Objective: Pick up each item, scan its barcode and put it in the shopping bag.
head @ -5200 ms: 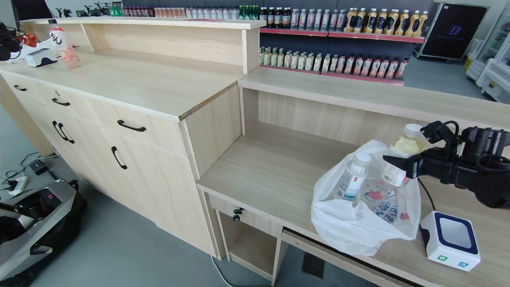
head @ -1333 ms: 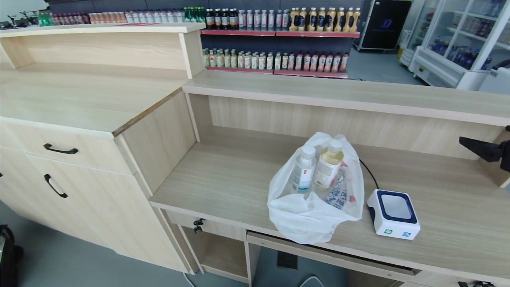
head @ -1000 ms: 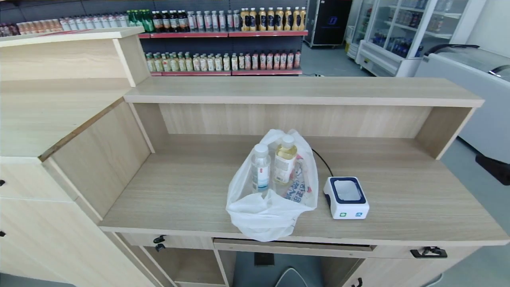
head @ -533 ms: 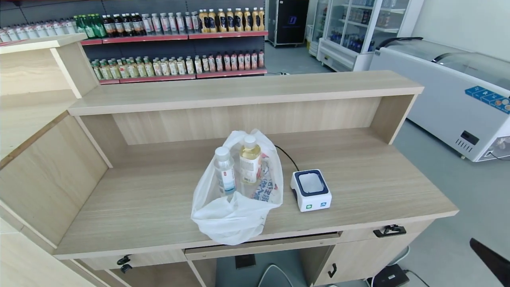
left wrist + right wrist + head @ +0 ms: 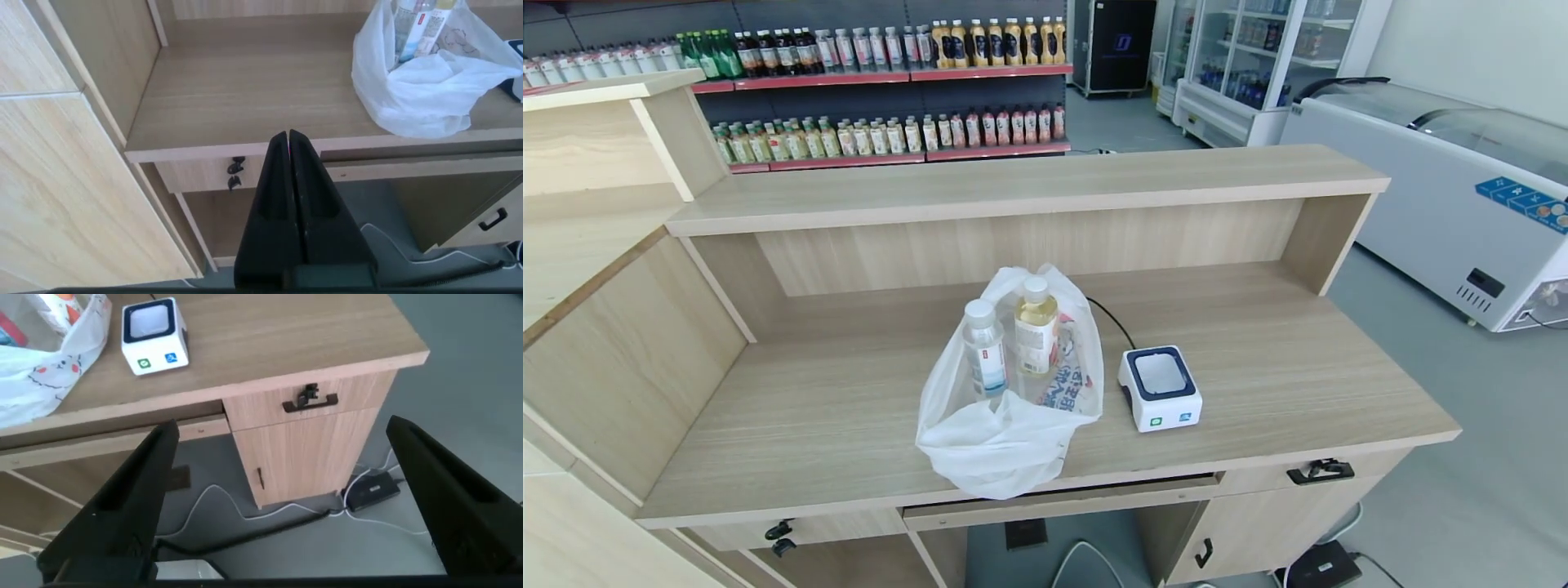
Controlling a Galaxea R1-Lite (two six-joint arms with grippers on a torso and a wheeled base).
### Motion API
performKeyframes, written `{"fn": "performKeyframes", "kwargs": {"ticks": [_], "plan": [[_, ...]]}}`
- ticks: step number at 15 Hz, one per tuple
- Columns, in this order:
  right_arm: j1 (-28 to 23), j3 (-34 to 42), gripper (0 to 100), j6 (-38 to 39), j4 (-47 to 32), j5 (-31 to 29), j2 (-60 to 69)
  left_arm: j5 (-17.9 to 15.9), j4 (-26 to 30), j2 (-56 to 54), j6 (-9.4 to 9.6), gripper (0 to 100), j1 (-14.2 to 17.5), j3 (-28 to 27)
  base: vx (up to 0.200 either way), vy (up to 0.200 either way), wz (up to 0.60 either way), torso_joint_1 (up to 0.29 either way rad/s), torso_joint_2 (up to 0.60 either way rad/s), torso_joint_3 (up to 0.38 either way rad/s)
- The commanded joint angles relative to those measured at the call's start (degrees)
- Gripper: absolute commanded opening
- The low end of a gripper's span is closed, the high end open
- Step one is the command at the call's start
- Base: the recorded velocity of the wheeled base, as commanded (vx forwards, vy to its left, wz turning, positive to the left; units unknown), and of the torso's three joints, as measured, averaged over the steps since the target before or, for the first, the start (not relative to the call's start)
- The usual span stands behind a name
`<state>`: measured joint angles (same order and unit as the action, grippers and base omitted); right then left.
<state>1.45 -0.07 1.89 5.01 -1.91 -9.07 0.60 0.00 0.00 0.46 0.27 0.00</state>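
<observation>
The two bottles [image 5: 985, 351] are being cradled upright in the shopping bag [image 5: 1005, 437] on the desk [image 5: 1274, 367], above and between the left jaws, being held pressed together, and the right jaws, being held spread.

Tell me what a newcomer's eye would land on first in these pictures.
A thin white plastic shopping bag sits open in the middle of the light wooden counter, with a clear white-capped bottle and a yellow drink bottle upright inside. Just to its right sits a white box-shaped scanner with a dark blue frame.
</observation>
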Motion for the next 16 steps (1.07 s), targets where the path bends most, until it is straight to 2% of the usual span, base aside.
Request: {"fn": "performKeyframes", "kwargs": {"ticks": [1, 8, 11, 12, 13, 16], "plan": [[1.4, 0.1, 100, 0.5, -0.2, -0.3, 4.7, 0.0, 0.0, 0.0, 0.06, 0, 0.0, 0.0, 0.000, 0.000, 0.00, 0.000, 0.00, 0.000], [1.4, 0.1, 100, 4.8, -0.4, -1.2, 4.7, 0.0, 0.0, 0.0, -0.02, 0, 0.0, 0.0, 0.000, 0.000, 0.00, 0.000, 0.00, 0.000], [1.4, 0.1, 100, 0.8, -0.2, -0.4, 4.5, 0.0, 0.0, 0.0, -0.02, 0, 0.0, 0.0, 0.000, 0.000, 0.00, 0.000, 0.00, 0.000], [-1.6, 0.1, 100, -1.4, 0.0, 0.4, 3.6, 0.0, 0.0, 0.0, -0.02, 0, 0.0, 0.0, 0.000, 0.000, 0.00, 0.000, 0.00, 0.000], [-2.2, 0.1, 100, -1.5, 0.0, 1.4, 4.5, 0.0, 0.0, 0.0, -0.02, 0, 0.0, 0.0, 0.000, 0.000, 0.00, 0.000, 0.00, 0.000], [-1.2, 0.1, 100, -1.6, 0.0, 2.1, 9.1, 0.0, 0.0, 0.0, -0.02, 0, 0.0, 0.0, 0.000, 0.000, 0.00, 0.000, 0.00, 0.000]]}}
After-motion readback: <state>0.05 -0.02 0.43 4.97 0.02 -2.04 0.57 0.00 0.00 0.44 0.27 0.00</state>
